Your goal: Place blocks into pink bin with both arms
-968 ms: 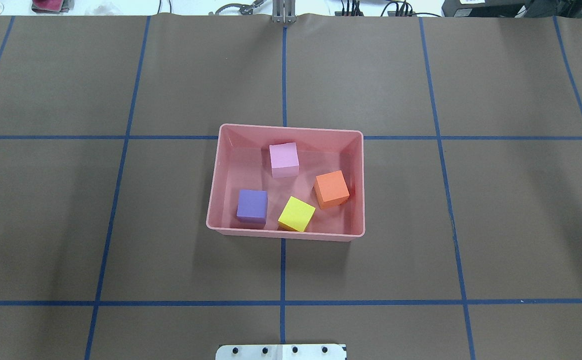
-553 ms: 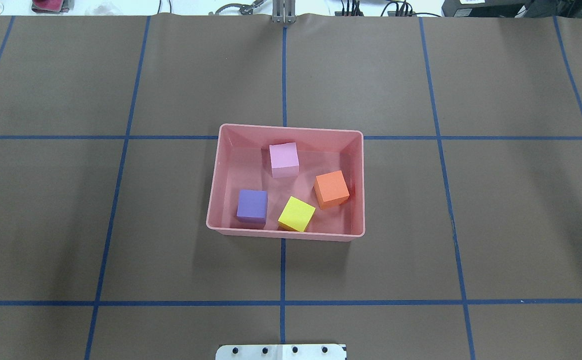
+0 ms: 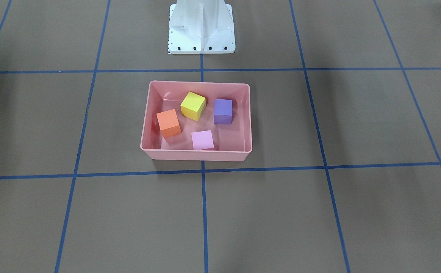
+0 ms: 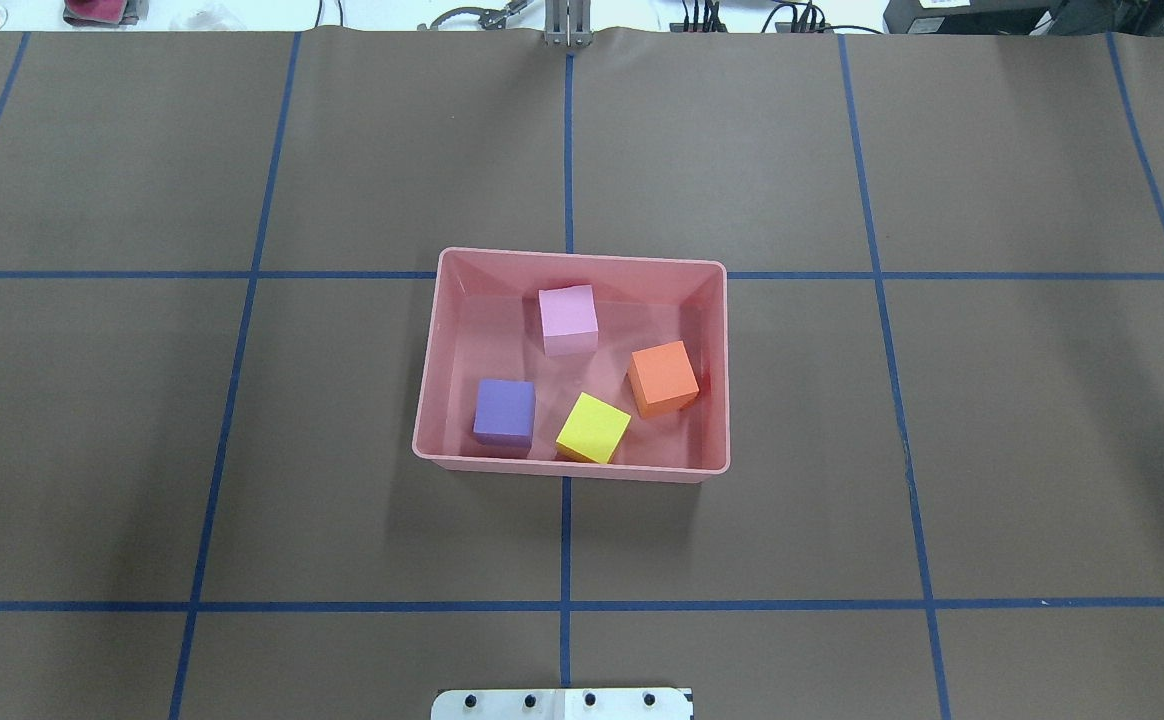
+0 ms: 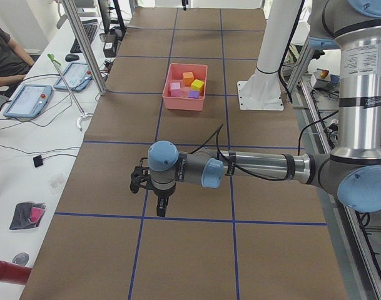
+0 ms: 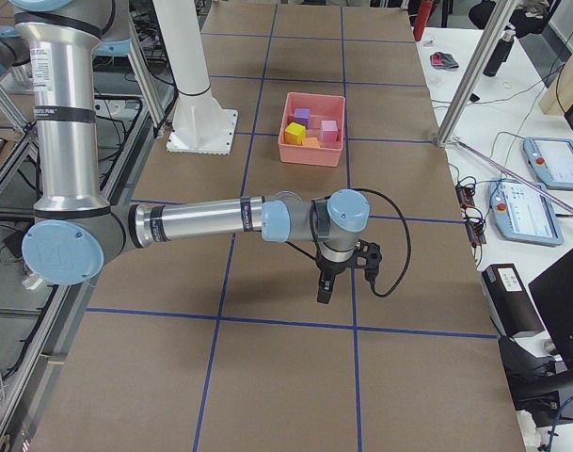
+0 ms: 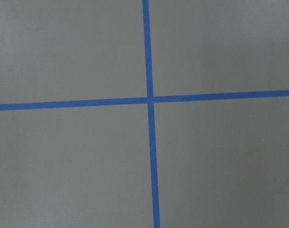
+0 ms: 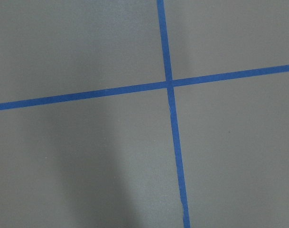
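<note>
The pink bin [image 4: 430, 380] sits at the table's middle and also shows in the front-facing view [image 3: 196, 155]. All the blocks lie inside it: orange [image 4: 662, 378], yellow [image 4: 593, 428], purple [image 4: 504, 410] and light pink [image 4: 568, 316]. Neither gripper shows in the overhead or front-facing views. My left gripper [image 5: 160, 208] hangs over bare table far from the bin, at the table's left end. My right gripper [image 6: 324, 290] hangs over bare table at the right end. I cannot tell whether either is open or shut. Both wrist views show only brown table and blue tape.
The white pedestal base [image 3: 201, 26] stands just behind the bin on the robot's side. Blue tape lines [image 4: 565, 540] grid the brown table. A side bench with tablets [image 5: 29, 100] and a seated person [image 5: 2, 53] runs along the far edge.
</note>
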You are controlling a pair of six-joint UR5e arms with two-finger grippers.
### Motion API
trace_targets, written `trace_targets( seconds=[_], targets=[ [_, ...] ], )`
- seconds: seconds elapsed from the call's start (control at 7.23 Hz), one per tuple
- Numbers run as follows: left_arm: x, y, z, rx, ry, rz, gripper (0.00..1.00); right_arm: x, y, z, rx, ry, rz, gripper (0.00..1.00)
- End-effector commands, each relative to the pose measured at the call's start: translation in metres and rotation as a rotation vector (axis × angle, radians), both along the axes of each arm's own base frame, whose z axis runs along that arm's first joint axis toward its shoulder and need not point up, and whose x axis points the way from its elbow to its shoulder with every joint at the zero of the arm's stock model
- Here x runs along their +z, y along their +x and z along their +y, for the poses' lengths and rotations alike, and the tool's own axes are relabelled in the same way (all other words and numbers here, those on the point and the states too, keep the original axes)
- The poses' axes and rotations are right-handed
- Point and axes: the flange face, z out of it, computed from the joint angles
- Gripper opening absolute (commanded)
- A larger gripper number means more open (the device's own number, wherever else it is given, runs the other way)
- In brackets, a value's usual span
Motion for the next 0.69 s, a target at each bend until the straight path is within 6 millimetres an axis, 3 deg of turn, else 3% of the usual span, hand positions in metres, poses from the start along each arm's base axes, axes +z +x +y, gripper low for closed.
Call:
trace_targets(
  seconds=[0.0,0.55],
  targets=[
    [-0.002,0.000,-0.001,-0.002,0.002,-0.009,1.00,0.012,0.000,0.003,-0.001,-0.023,0.002,0.99],
    [0.000,0.001,-0.001,0.001,0.001,-0.005,1.00,0.024,0.000,-0.004,-0.002,-0.046,0.006,0.99]
  ],
)
